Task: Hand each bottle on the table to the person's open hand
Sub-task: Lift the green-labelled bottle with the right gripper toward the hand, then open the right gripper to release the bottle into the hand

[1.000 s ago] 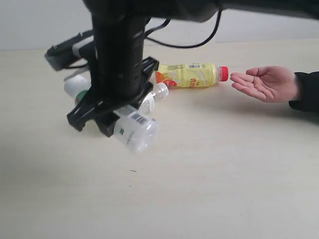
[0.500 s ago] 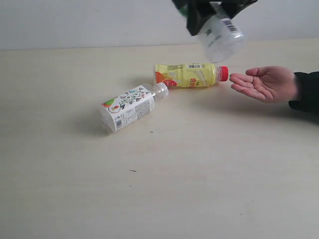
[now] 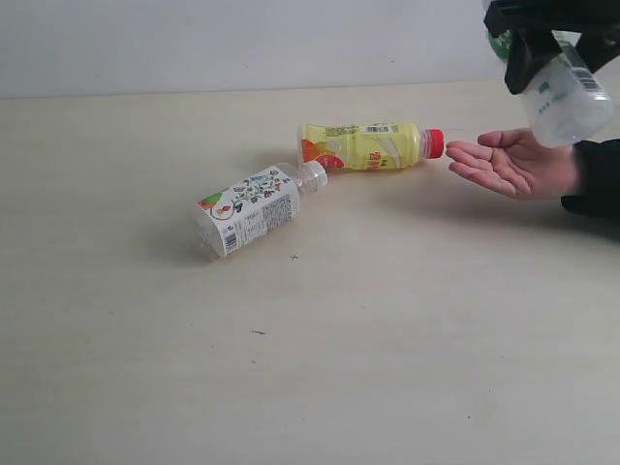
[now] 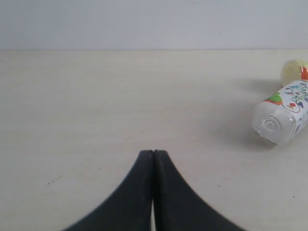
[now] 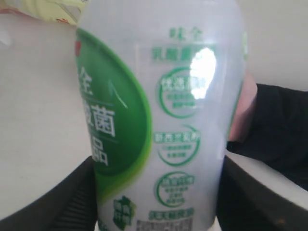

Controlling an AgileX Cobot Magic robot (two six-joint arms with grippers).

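White bottle with green label, up in the air at 2 o'clock in the exterior view. Gripped around its middle by the right gripper, with one black finger on each side and the jaws only as wide as the bottle. Tilted, with its flat bottom pointing down toward the camera. Green rings and writing on its side, seen close up in the right wrist view.

Just below it, at 6 o'clock from it, the person's open hand, palm up, not touching the bottle. Dark sleeve behind the hand.

At 9 o'clock from the hand, the yellow bottle lying on its side on the table, red cap close to the fingertips. At 8 o'clock from the yellow bottle, the clear bottle with the picture label, also on its side, its neck almost touching the yellow one.

Left gripper low over the bare table, fingers pressed tight together, nothing between them. Off to its right, close together, both lying bottles.
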